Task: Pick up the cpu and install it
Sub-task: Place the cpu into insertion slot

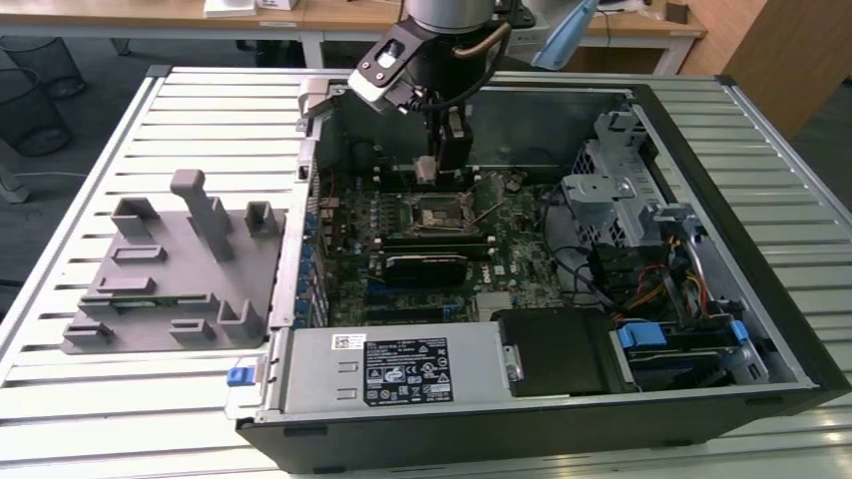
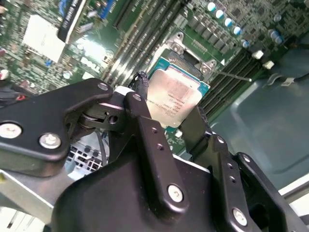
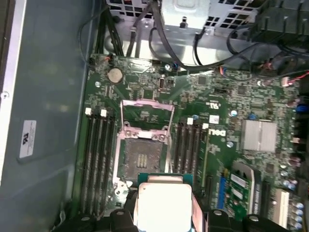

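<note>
The arm's upper part is cut off at the edge of the exterior view, where the cpu (image 1: 426,171) shows as a small pale sliver, hard to make out. In the first wrist view the picture's edge cuts the chip (image 3: 164,203) short, and its underside is hidden in every view. An open computer case (image 1: 560,424) lies on a slatted metal table (image 1: 80,399), with a grey tray (image 1: 174,279) of upright blocks beside it on the exterior view's left. Wooden desks (image 1: 346,15) and a wire basket (image 1: 34,60) stand beyond. The gripper (image 2: 169,104) is clamped on the cpu, its black fingers (image 2: 145,125) pressing two opposite edges. The chip is a flat square with a silver-grey top plate, faint print and a thin green rim. It hangs above the motherboard (image 3: 217,145), close over the open socket (image 3: 142,157), not seated in it.
</note>
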Controlling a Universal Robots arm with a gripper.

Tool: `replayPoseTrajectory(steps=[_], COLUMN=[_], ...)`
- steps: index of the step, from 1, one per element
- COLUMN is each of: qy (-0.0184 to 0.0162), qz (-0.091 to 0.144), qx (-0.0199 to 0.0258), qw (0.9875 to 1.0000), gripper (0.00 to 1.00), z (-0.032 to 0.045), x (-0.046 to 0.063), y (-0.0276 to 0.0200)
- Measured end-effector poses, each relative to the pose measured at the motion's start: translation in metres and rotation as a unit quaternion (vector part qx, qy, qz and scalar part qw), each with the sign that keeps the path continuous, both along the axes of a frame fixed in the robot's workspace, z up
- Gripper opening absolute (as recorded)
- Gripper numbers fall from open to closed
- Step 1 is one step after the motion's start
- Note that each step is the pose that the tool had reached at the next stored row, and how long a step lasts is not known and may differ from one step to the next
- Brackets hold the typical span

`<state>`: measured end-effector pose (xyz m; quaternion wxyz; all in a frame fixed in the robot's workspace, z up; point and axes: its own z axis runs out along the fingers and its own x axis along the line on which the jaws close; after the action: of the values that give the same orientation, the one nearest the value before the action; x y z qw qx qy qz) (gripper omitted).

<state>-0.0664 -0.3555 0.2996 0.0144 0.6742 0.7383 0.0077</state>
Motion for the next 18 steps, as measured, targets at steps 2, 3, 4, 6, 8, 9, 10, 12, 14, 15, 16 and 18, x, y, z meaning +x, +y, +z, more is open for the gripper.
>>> replayPoseTrajectory(steps=[2, 3, 4, 6, 8, 9, 10, 12, 14, 15, 16, 18], qy=[-0.0001, -0.0001, -0.0001, -0.0002, -0.0002, -0.0002, -0.0002, -0.0002, -0.0002, -0.0002, -0.0002, -0.0002], qz=[-0.003, -0.005, -0.007, -0.011, -0.012, -0.013, -0.014, -0.015, -0.016, -0.016, -0.016, -0.017], qx=[0.0074, 0.0098, 0.0113, 0.0125, 0.0125, 0.0125, 0.0125, 0.0125, 0.0125, 0.0125, 0.0125, 0.0126], qw=[1.0000, 0.9999, 0.9999, 0.9999, 0.9998, 0.9998, 0.9998, 0.9998, 0.9998, 0.9998, 0.9998, 0.9998], gripper=[0.53, 0.53, 0.53, 0.53, 0.53, 0.53, 0.53, 0.53, 0.53, 0.53, 0.53, 0.53], z=[-0.0021, -0.0034, -0.0048, -0.0083, -0.0120, -0.0138, -0.0156, -0.0191, -0.0229, -0.0240, -0.0245, -0.0252], x=[0.002, 0.003, 0.005, 0.007, 0.008, 0.008, 0.008, 0.008, 0.009, 0.009, 0.009, 0.009], y=[0.0001, 0.0001, 0.0001, 0.0003, 0.0012, 0.0016, 0.0021, 0.0028, 0.0032, 0.0035, 0.0040, 0.0043])
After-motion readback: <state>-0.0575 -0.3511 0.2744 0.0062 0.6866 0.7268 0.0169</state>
